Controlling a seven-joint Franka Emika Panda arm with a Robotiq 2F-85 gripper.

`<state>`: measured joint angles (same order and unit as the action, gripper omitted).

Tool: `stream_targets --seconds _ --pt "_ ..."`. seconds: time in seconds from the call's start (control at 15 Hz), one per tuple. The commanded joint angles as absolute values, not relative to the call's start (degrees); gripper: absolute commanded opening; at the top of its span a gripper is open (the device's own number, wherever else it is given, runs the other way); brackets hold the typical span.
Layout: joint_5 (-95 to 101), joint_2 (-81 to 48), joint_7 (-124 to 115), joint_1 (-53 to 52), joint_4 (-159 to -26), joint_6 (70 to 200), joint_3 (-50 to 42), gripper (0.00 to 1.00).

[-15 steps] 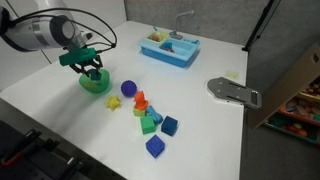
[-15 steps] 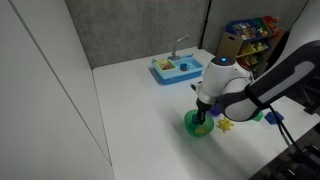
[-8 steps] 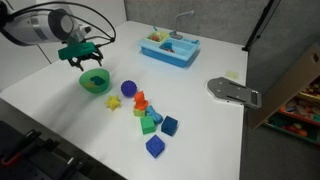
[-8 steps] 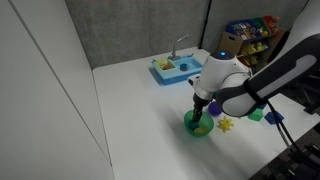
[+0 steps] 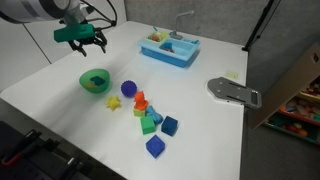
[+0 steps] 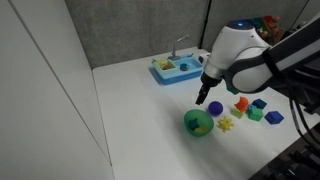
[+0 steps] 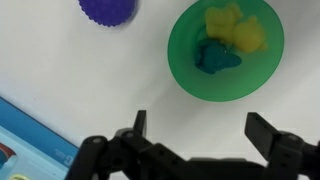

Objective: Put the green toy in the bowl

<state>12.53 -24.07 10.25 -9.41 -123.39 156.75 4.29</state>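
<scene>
The round green bowl [image 7: 184, 62] lies on the white table, seen in both exterior views [image 5: 86, 87] [image 6: 195, 128]. Inside it rests the dark teal green toy [image 7: 216, 58], beside yellow pieces [image 7: 236, 28]. My gripper [image 7: 200, 125] is open and empty. It hangs well above the table, clear of the bowl, toward the back in an exterior view [image 5: 85, 43] and over the bowl's far side in an exterior view [image 6: 205, 98].
A purple ball [image 5: 128, 89] and a yellow star [image 5: 113, 102] lie beside the bowl. Several coloured blocks [image 5: 152, 118] are scattered nearer the table's front. A light-blue tub [image 5: 169, 48] stands at the back, and a grey flat device [image 5: 233, 92] lies near the table edge.
The gripper was down in the bowl a second ago. It has opened, left the green toy in the bowl, and risen up and away toward the back.
</scene>
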Motion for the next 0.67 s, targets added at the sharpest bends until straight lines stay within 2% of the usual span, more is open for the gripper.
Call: stream_targets --seconds 0.0,0.6 --pt "9.59 -17.34 7.77 -7.12 -127.56 153.28 4.44 1.00" --pt "-2.09 -1.70 6.98 -1.49 -137.87 143.15 3.41 1.00"
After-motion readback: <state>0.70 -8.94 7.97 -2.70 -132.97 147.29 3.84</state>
